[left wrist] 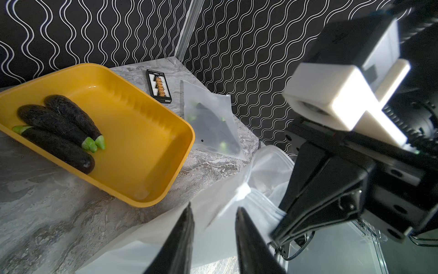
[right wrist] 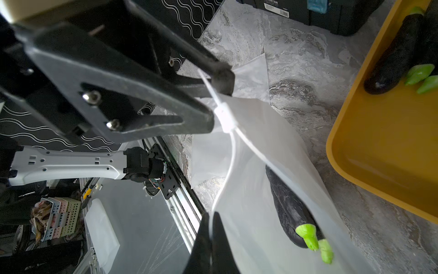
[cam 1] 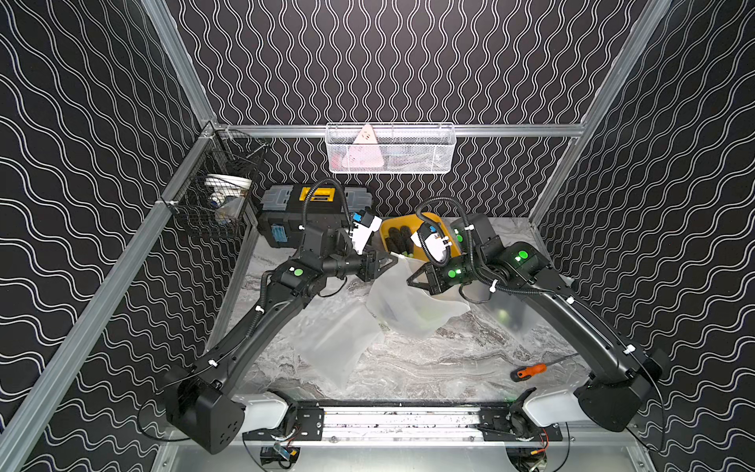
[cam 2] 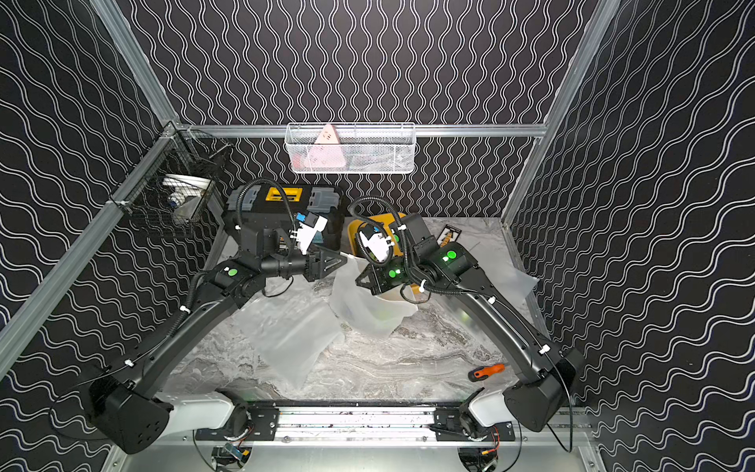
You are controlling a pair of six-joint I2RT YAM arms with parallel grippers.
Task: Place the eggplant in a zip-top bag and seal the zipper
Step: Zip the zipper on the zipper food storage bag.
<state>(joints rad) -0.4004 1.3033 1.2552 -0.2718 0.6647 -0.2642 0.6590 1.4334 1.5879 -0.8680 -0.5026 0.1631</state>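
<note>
Nearest me, an orange-handled screwdriver (cam 1: 531, 371) lies on the grey marble-patterned tabletop (cam 1: 429, 376), well apart from a flat clear plastic bag (cam 1: 339, 347). Beyond these, the 2 arms meet over a frosted zip-top bag (cam 1: 408, 310), which is held up at its mouth while its lower part rests on the table. The right gripper (right wrist: 209, 221) has its fingers pressed together on the bag's zipper rim. The left gripper (left wrist: 213, 213) straddles the same rim beside the white slider (right wrist: 225, 116). Its fingers stand a little apart, with the film between them. The mouth gapes between the 2 grippers. Inside, low in the bag, lie 2 dark purple eggplants (right wrist: 289, 208) with green stems. Just behind, a yellow plastic tray (left wrist: 147, 147) holds 3 more eggplants (left wrist: 59, 128) side by side. Farther off are a black toolbox (cam 1: 286, 220) and a white wire basket (cam 1: 390, 149) on the back wall.
</note>
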